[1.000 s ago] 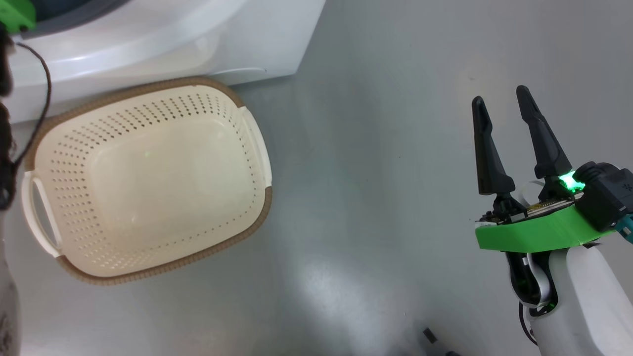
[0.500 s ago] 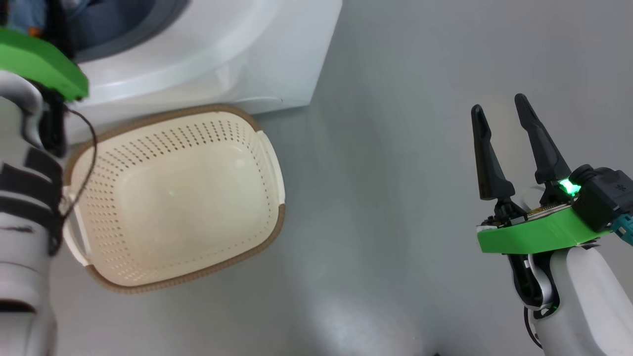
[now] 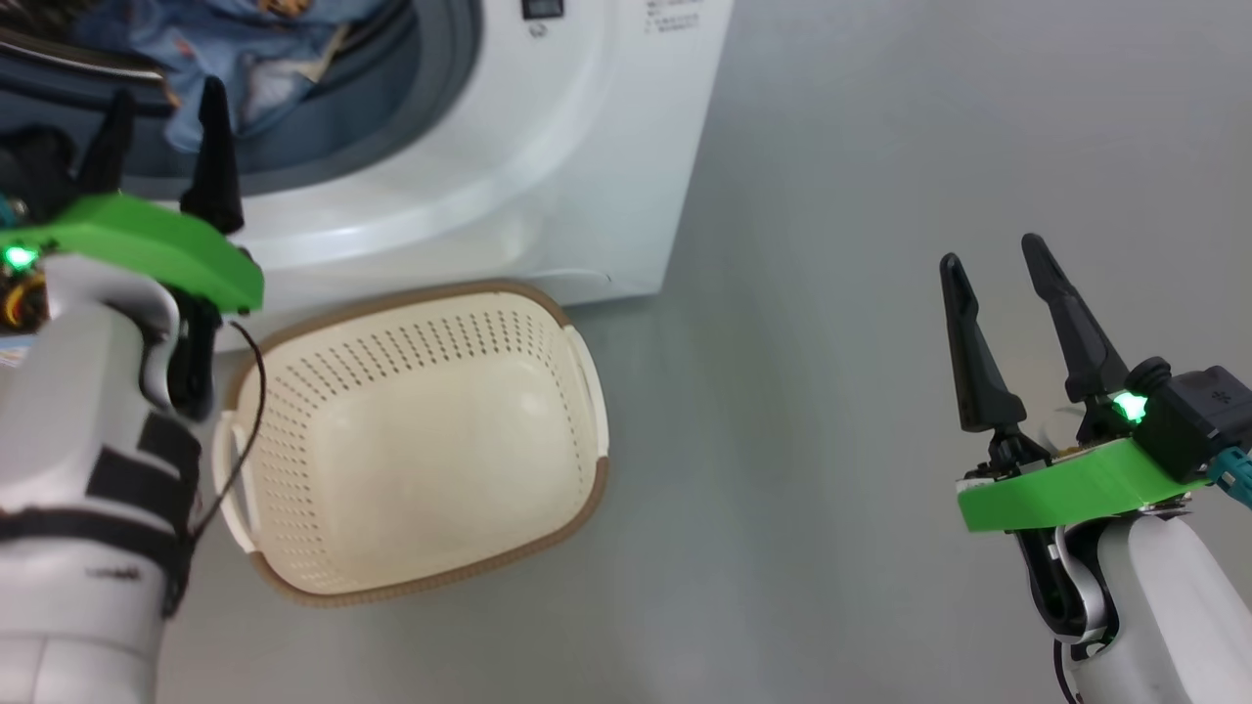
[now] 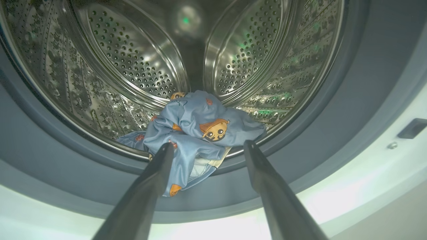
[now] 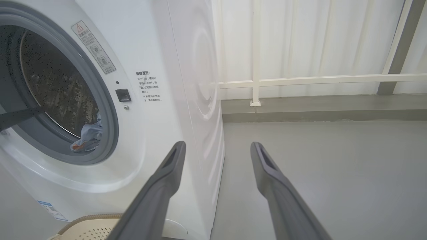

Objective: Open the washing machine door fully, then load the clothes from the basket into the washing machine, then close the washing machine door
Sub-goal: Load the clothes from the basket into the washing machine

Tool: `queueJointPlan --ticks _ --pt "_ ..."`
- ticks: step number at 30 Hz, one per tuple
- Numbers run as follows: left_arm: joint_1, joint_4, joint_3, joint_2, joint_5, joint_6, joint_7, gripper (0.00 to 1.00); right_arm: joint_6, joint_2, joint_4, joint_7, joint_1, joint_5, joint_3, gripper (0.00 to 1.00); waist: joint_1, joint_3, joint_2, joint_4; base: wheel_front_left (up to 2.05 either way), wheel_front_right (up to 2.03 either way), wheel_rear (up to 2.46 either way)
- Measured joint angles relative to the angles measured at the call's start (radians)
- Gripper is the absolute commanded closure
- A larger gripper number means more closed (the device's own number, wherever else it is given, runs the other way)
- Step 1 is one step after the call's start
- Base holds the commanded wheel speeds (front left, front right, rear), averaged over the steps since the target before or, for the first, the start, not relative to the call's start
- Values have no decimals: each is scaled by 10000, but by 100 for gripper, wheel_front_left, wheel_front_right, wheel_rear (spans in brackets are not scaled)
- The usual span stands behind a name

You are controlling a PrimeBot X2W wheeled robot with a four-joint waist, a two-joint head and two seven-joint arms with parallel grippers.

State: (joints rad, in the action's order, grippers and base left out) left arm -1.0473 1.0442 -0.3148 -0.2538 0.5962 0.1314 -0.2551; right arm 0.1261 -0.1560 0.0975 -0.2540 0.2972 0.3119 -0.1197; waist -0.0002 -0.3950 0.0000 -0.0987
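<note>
The washing machine (image 3: 548, 147) stands at the upper left with its drum mouth uncovered; the washing machine door is out of view. Light blue clothes (image 4: 200, 123) with orange prints lie at the front of the steel drum (image 4: 133, 66), one fold hanging over the grey seal (image 4: 300, 160). My left gripper (image 3: 166, 93) hovers open just outside the mouth, fingers pointing at the clothes and holding nothing. The cream basket (image 3: 430, 460) sits on the floor against the machine's front, with nothing in it. My right gripper (image 3: 990, 252) is open above the floor, far to the right of the basket.
Grey floor (image 3: 831, 293) spreads to the right of the machine. In the right wrist view, a white railing (image 5: 317, 80) and a low ledge (image 5: 320, 113) run behind it. A dark latch slot (image 5: 123, 95) sits beside the drum mouth.
The head camera has swung, so the drum mouth and clothes now show and the basket sits lower and further right. My left arm has come into view. Both grippers stay open.
</note>
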Motion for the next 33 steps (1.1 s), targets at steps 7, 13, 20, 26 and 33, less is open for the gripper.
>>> queueJointPlan --ticks 7,13,20,26,33 --pt "2051 -2155 623 -88 -462 0 -2 0 0 -52 130 0 -330 82 -4 0 1 885 0 330 0 0 0" --pt "3844 -3707 1001 2 -840 0 0 0 0 -94 196 0 -830 180 105 0 0 1640 0 639 0 0 0" --pt "5718 -5091 1329 92 -1225 -4 0 0 0 -155 257 0 -1305 410 318 0 1 2394 0 1085 0 0 0" --pt "7075 -5810 1593 151 -1294 -4 -2 0 0 -290 278 0 -1653 500 512 0 1 2955 0 1526 0 0 0" --pt "8336 -6243 2182 146 -1076 -21 0 0 0 -303 341 0 -2109 589 552 0 1 3615 0 1887 0 0 0"
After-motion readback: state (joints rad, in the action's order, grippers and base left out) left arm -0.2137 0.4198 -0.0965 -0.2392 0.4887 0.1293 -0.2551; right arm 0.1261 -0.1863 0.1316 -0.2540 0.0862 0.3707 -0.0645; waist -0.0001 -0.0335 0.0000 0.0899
